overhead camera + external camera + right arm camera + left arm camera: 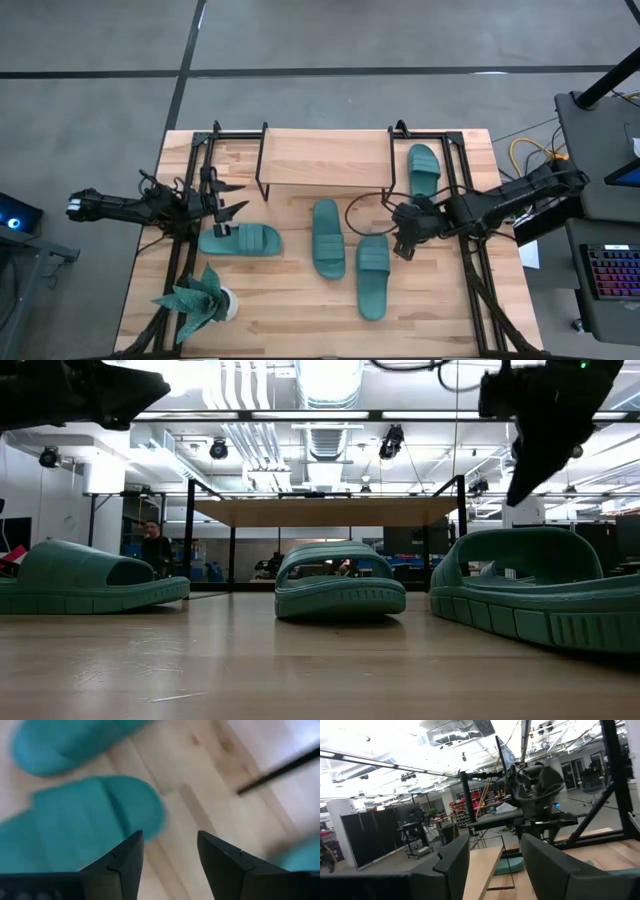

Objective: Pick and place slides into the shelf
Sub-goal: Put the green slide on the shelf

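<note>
The step in hand looks like the approach to a pick: none of the four slides is on or under the shelf [325, 157] yet, and the right gripper [404, 240] hangs with its fingers spread and empty well above the table [290, 320], close to the far end of the rightmost centre slide [373, 275]. In the right wrist view that sandal's rounded end lies just ahead of the left-hand finger [122, 865], off to one side of the gap rather than between the fingers — so the next move, I judge, calls for shifting over the strap, dropping down and closing on it. A second slide [328, 237] lies just beside it to the left, a third [241, 240] crosswise near the left gripper [228, 197], and the fourth [423, 169] at the shelf's right end, beside it and not in it. The left gripper waits at the shelf's left end, fingers parted and holding nothing. A potted plant [200, 300] stands at the near left.
</note>
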`<state>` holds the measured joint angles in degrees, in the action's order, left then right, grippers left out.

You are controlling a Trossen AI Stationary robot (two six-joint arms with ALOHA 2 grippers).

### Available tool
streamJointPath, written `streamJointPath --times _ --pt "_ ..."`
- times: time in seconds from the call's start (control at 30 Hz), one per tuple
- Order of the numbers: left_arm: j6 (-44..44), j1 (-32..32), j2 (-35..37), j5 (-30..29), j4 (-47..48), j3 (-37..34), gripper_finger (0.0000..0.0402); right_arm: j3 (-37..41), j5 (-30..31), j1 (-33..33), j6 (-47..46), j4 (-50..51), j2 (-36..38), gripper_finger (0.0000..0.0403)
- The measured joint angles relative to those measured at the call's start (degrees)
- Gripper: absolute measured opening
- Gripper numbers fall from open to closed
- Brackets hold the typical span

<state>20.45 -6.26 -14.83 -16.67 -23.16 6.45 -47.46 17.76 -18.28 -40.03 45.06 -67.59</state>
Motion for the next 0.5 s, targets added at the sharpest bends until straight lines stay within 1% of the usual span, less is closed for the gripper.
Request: streamJointPath --times 0.07,0.13,0.27,0.33,0.43,0.5 --pt "0.3 0.0 0.0 -0.6 0.0 0.0 0.0164 0.0 -0.1 -1.7 0.1 -3.9 0.0 0.0176" --pt "2.6 0.0 0.1 -0.8 0.0 0.0 0.0164 -0.3 -0.2 -3.8 1.2 -7.4 0.0 0.0176" --pt "5.3 0.0 0.0 -1.0 0.0 0.0 0.0164 -1.9 0.5 -8.8 6.5 -14.5 -0.7 0.0173" --pt "5.5 0.0 -0.1 -1.3 0.0 0.0 0.0164 -3.1 3.1 -11.3 8.3 -16.1 -1.3 0.0173" --pt "5.5 0.0 0.0 -1.3 0.0 -0.1 0.0164 -5.0 9.7 -14.2 11.6 -16.9 -2.8 0.0173" --pt "5.5 0.0 0.0 -1.3 0.0 -0.1 0.0164 -6.4 12.2 -15.4 14.1 -16.9 -4.3 0.0173"
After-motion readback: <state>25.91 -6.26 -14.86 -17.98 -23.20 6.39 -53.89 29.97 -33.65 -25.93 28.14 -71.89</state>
